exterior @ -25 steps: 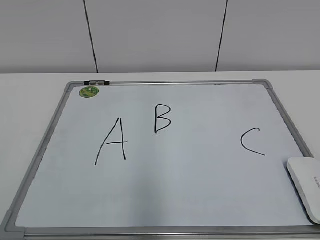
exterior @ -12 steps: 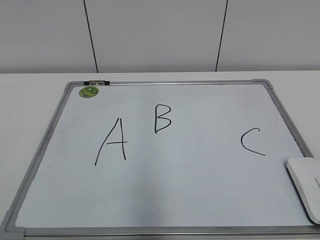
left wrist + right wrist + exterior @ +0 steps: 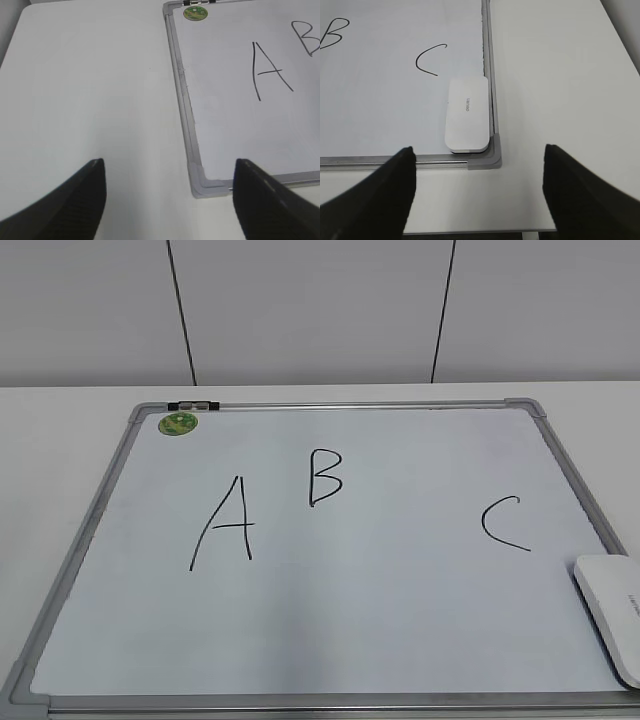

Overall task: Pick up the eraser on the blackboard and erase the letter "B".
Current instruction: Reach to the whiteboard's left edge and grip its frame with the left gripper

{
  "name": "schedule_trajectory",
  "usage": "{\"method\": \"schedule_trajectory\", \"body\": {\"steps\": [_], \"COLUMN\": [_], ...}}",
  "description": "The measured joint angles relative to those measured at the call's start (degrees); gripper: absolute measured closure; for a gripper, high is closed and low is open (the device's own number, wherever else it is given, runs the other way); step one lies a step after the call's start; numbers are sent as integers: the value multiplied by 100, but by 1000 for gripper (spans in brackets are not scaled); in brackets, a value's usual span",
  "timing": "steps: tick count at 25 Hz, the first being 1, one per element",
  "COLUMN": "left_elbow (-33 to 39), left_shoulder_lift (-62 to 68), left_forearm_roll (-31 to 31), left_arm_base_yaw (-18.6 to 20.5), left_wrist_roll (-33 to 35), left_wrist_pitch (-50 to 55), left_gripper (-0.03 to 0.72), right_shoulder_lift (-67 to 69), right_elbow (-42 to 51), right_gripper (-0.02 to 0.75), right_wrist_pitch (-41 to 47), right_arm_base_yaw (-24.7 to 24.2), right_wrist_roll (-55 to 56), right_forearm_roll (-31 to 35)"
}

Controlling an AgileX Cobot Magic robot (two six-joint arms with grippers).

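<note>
Landmark: blackboard (image 3: 330,640), a white dry-erase board in a grey frame, lying flat on a white table (image 3: 60,440).

1. Left gripper (image 3: 170,200): spread wide, holding nothing; hangs above the table just off the board's near left corner, not touching the frame.
2. Right gripper (image 3: 480,195): spread wide, holding nothing; hangs above the board's near right corner, with the white block seen between its dark fingers (image 3: 580,195) from above.
3. White block: flat and rounded, with small grey print on top; lies on the board surface in the near right corner, long side against the right frame rail, untouched by either gripper.
4. Letter "C" (image 3: 504,524): right part of the board, just beyond the white block.
5. Letter "A" (image 3: 226,522): left of centre.
6. Letter "B" (image 3: 325,477): just right of "A", slightly farther back, strokes whole.
7. Round green eraser (image 3: 178,423): far left corner of the board, just inside the frame.
8. Grey panelled wall (image 3: 320,310): beyond the table's far edge.
</note>
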Motion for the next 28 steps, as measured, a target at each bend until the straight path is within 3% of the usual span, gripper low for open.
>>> {"method": "schedule_trajectory", "body": {"steps": [9,20,28], "left_elbow": [-592,-2712,-3735], "left_shoulder_lift": [2974,6376,8047], "left_forearm_roll": [-107,-666,-859], "left_arm_base_yaw": [0,0,0], "left_wrist_roll": [0,400,736], "left_wrist_pitch": [-780,-487,-343], "left_gripper": [110,120,151], "right_shoulder_lift": [0,0,0], "right_elbow": [0,0,0], "right_gripper": [151,151,151], "right_wrist_pitch": [0,0,0], "right_arm_base_yaw": [0,0,0], "right_wrist_roll": [0,0,0], "right_forearm_roll": [0,0,0]}}
